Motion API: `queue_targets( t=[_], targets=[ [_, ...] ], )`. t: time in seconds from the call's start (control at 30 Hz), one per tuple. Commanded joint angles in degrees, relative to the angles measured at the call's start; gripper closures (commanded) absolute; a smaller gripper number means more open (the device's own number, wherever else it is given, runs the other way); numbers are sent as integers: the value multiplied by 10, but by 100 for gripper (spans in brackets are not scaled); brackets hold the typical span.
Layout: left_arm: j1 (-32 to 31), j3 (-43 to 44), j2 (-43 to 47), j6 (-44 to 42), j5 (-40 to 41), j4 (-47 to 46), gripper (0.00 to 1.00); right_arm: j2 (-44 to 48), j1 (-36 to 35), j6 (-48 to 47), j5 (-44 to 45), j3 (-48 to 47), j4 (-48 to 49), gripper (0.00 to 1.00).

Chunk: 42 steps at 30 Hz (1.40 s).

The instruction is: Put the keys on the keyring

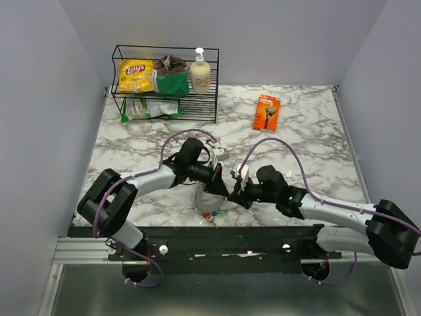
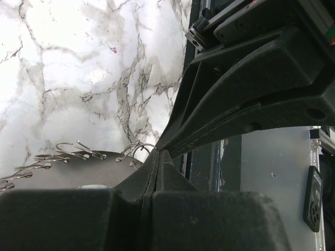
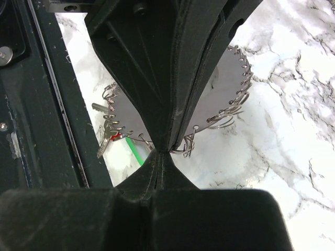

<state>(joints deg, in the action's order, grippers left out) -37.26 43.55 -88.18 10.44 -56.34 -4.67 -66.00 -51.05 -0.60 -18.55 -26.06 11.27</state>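
1. Right gripper (image 3: pixel 159 155), closest thing to its wrist cam: fingers pressed flat together, no gap at the tips.
2. Left gripper (image 2: pixel 157 152): same, fingers squeezed to a point. The two grippers meet tip to tip, the left coming in from the left and the right from the right.
3. Meeting point is right on the rim of the keyring (image 3: pixel 222 89). A wire hook sits at the tips, but I can't tell whether either pair has actually nipped it.
4. Keyring look: flat grey face, with thin silvery wire hooks fringing the rim all the way round, so the outline is toothed.
5. Keys (image 3: pixel 104 142): bunched at the keyring's rim on the side toward the arm bases. Two plain silver blades show, with a red bit touching one and a green strip just beside. Can't tell if they're on a hook or only lying against the rim.
6. Location: near edge of the marble table (image 1: pixel 309 151), between the two arms, just ahead of the black base rail (image 1: pixel 217 234). Can't tell whether the ring lies flat or is lifted.
7. Further out: wire rack (image 1: pixel 197 108) at far left holds a chip bag (image 1: pixel 135 74) and a soap bottle (image 1: pixel 200 76). An orange box (image 1: pixel 266 113) lies to its right, well apart from the grippers.
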Motion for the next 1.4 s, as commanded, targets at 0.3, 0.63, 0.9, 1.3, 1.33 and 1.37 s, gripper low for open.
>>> queue_targets(
  t=[0.3,0.63,0.9,1.3,1.33,1.37],
  targets=[
    [-4,-42,10,110,22,-181,100,11,-5,4,-10,0,13,99],
    [-4,-77,-12,222,9,-342,100,3,-8,4,-7,2,21,99],
    [-2,-100,-34,308,-10,-476,100,1,-9,4,-6,4,24,99],
    [16,-105,-35,314,-18,-476,100,1,-10,4,-3,5,22,99],
    [20,-104,-21,278,-15,-448,97,1,-11,4,-3,5,21,99],
    [30,-103,-11,259,-6,-386,91,2,-11,4,-3,5,21,99]
  ],
)
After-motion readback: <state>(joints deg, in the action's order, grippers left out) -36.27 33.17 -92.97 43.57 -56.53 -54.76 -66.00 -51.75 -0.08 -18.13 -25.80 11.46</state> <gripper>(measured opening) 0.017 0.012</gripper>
